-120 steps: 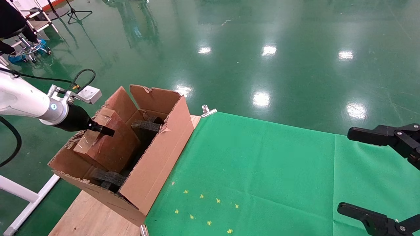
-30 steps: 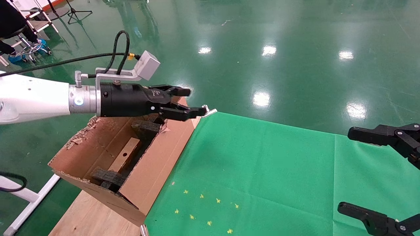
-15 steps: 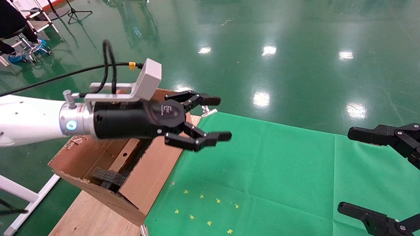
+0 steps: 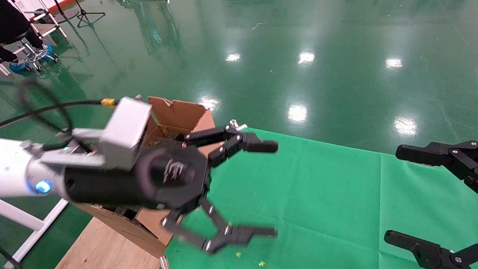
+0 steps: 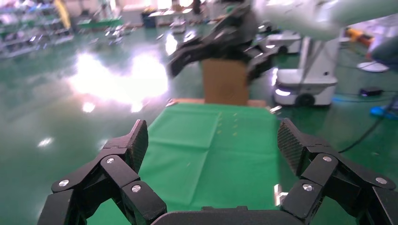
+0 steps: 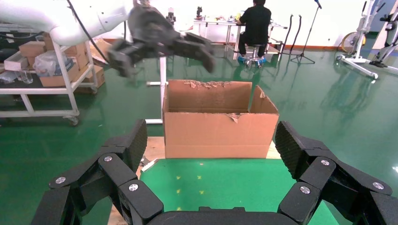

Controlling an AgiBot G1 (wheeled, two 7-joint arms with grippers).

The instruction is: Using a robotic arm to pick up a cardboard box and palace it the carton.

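Note:
My left arm's gripper (image 4: 267, 188) is wide open and empty. It hangs above the left part of the green cloth (image 4: 317, 194), in front of the carton (image 4: 175, 112), and covers most of it. The carton stands on the wooden board at the table's left end; the right wrist view shows its long side (image 6: 218, 119), with the left gripper (image 6: 162, 42) above it. The small cardboard box is hidden in every view. In the left wrist view only green cloth (image 5: 211, 140) lies between the open fingers (image 5: 136, 143). My right gripper (image 4: 405, 198) is open and empty at the cloth's right edge.
Small yellow marks (image 6: 187, 185) dot the cloth in front of the carton. Metal clips (image 4: 237, 125) hold the cloth at its left corners. A person sits at a desk (image 6: 256, 23) far behind the carton. Racks with boxes (image 6: 42, 61) stand on the floor.
My left gripper has come up out of the carton without the box, swung right and nearer over the cloth, and opened wider. The arm now hides the small box inside. The right arm is still.

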